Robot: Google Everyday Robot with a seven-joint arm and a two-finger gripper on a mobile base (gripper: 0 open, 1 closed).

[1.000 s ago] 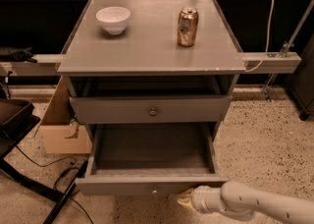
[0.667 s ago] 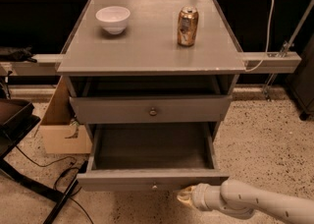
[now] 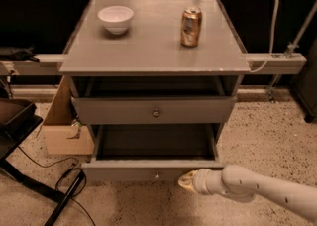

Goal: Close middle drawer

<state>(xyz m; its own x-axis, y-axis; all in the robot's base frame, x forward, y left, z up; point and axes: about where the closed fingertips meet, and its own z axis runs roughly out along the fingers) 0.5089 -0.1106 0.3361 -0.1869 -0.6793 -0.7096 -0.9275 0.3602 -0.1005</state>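
Camera view | gripper at middle drawer front, jaws together | arm cut off right

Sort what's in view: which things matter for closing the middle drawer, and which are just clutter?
Job:
- middle drawer, pulled out
- hand, low at the drawer's front, right of its knob

Lying about:
- white bowl and can on the cabinet top
- upper drawer
- cardboard box on the floor, left
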